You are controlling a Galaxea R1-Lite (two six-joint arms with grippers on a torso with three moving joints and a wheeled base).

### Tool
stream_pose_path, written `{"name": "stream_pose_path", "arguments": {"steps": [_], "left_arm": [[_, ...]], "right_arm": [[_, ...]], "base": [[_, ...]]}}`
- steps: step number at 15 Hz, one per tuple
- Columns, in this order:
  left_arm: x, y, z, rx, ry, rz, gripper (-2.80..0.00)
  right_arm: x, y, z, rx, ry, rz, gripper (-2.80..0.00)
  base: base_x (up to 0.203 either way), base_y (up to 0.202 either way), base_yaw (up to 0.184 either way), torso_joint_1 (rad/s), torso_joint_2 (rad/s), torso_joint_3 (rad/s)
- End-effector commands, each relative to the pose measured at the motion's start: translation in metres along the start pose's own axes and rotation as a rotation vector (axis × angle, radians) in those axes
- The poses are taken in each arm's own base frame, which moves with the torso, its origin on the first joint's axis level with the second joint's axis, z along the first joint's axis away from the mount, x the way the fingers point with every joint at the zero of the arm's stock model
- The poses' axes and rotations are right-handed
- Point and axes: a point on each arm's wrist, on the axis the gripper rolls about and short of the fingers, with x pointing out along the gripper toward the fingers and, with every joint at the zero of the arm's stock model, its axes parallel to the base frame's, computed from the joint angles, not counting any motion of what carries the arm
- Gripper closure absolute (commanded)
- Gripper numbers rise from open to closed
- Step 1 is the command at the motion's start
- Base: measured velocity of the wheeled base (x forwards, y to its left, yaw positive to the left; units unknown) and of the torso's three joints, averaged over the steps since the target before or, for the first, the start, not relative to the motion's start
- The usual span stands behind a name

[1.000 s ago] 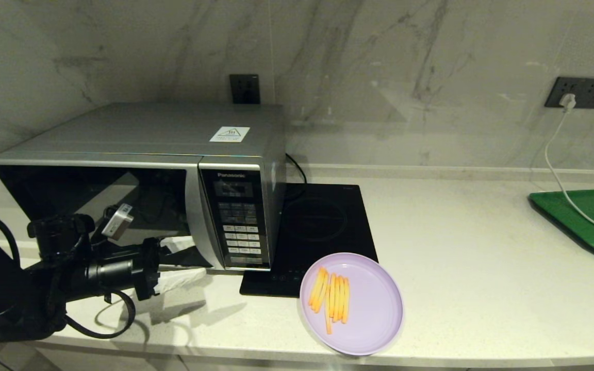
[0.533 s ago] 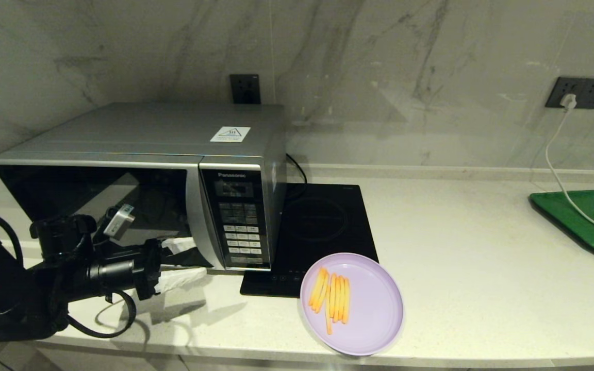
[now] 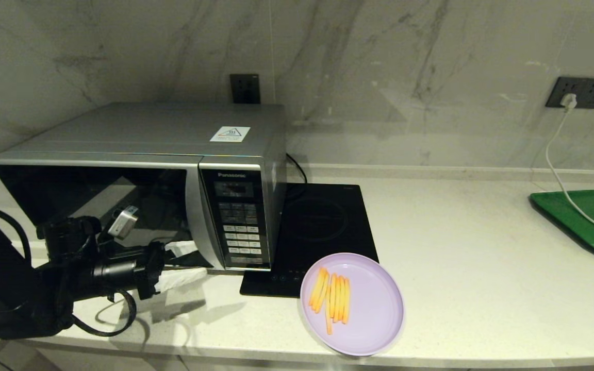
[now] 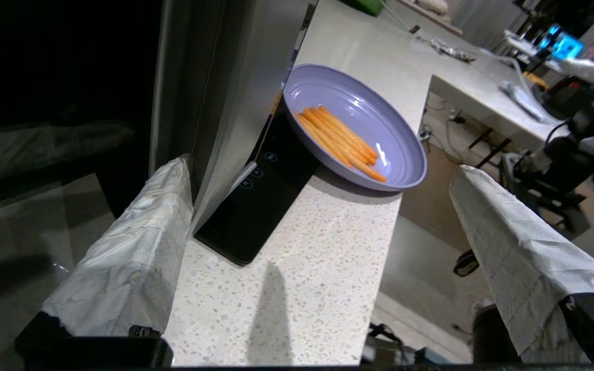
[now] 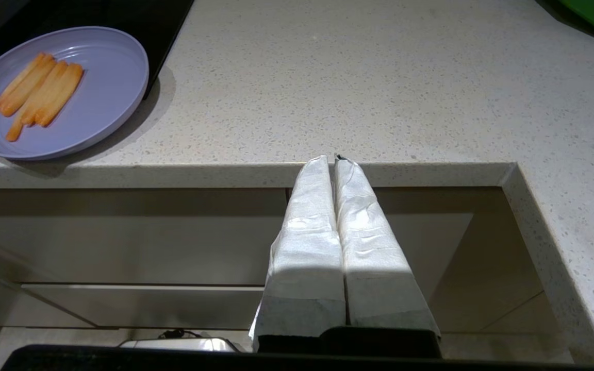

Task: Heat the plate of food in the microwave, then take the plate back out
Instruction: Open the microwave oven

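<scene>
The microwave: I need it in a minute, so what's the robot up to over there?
The left gripper is at the lower front of the microwave, its padded fingers spread wide and holding nothing. The microwave door is shut. The plate of food sits untouched on the counter by the induction hob, fries lying on it. The right gripper is shut and empty, above and just out past the counter's front edge. So heating hasn't started; it looks about to open the door.

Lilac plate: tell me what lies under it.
The round pale lilac plastic plate overlaps the flat black induction hob's front corner and the speckled white counter; whatever lies directly beneath is hidden.
</scene>
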Motion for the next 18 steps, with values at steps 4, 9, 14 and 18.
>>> {"name": "stream_pose_path", "arguments": {"steps": [4,9,14,18], "left_arm": [[-0.004,-0.009,0.005,-0.034,-0.005,-0.007,-2.80],[-0.026,-0.022,-0.004,-0.077,-0.022,-0.005,-2.80],[-0.050,-0.024,-0.017,-0.078,-0.041,0.084,-2.80],[-0.104,-0.041,-0.022,-0.019,-0.089,0.316,-2.80]], "right_arm": [[0.000,0.000,0.000,0.001,0.001,0.000,0.00],[0.000,0.000,0.000,0.001,0.002,0.000,0.00],[0.000,0.000,0.000,0.001,0.001,0.000,0.00],[0.000,0.000,0.000,0.001,0.003,0.000,0.00]], "base": [[0.000,0.000,0.000,0.000,0.00,0.000],[0.000,0.000,0.000,0.000,0.00,0.000],[0.000,0.000,0.000,0.000,0.00,0.000],[0.000,0.000,0.000,0.000,0.00,0.000]]}}
